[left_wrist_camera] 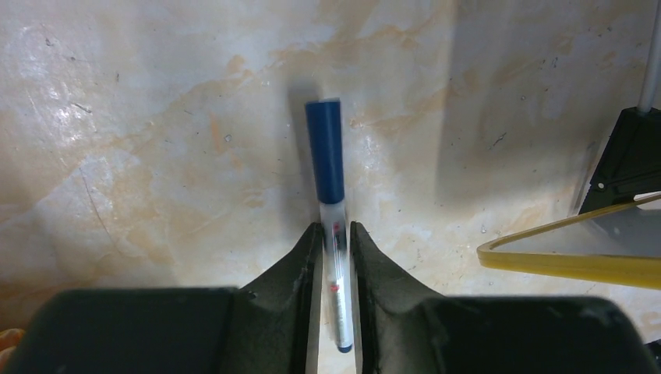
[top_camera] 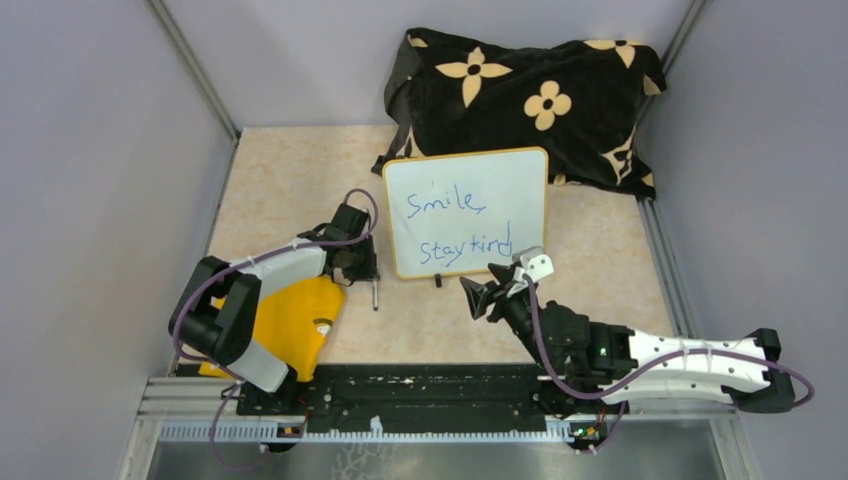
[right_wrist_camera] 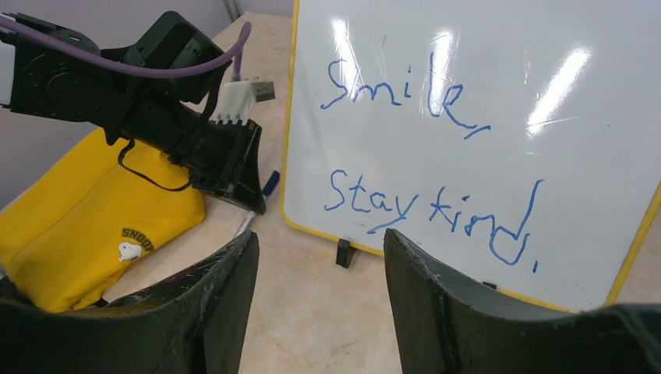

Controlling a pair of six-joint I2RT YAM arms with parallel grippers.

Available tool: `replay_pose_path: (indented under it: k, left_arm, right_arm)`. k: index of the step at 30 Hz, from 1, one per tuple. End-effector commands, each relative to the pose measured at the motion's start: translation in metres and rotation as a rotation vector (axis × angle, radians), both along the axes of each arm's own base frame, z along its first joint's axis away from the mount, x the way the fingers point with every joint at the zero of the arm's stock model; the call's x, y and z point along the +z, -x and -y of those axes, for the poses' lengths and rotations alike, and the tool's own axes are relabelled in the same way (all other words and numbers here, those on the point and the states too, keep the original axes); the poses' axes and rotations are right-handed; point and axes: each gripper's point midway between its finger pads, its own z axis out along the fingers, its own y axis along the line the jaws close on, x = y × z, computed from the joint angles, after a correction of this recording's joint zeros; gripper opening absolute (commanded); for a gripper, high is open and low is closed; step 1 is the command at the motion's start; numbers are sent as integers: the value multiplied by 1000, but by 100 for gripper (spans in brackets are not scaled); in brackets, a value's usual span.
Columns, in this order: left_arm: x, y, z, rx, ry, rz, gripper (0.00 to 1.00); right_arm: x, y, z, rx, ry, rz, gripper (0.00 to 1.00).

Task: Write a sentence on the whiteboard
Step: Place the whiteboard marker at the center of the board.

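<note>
- The whiteboard (top_camera: pixel 466 210) is seen standing on its small black feet near the middle of the table (top_camera: pixel 290 180). It is tipped slightly back, just in front of a black flowered cloth (top_camera: pixel 530 95). Whether the two touch cannot be told.
- Two lines are written on the board in blue: "Smile," above and "Stay kind." below.
- The left gripper (left_wrist_camera: pixel 336 230) is clenched on a marker (left_wrist_camera: pixel 327 164). The clear barrel is pinched between the fingers, and the blue cap is pointed to the back of the table.
- This gripper is held just left of the board's lower left corner, apart from the yellow rim.
- The right gripper (right_wrist_camera: pixel 321 257) is released, its jaws spread wide. It is aimed at the written face from near the board's lower edge.
- A yellow cloth (top_camera: pixel 300 320) with a small printed figure is laid beneath the left arm.
</note>
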Motion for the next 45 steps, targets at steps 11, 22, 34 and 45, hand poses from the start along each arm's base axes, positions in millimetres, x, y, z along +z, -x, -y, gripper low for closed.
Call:
replay_pose_path:
  k: [11,22,34,45]
  left_arm:
    - [-13,10,-7,9,-25,-53,28]
    - [-13,9,-7,11,-27,-50,28]
    - [-2,4,-8,15,-30,-19,30]
    - [46,-9,-10,40,6,134,54]
  right_arm:
    - [24,-1,9,-17,-85,2,58]
    - [24,-1,9,-17,-79,4,58]
    - [18,-2,10,-26,-67,-1,58]
    - [18,-3,-3,-17,-36,10,58]
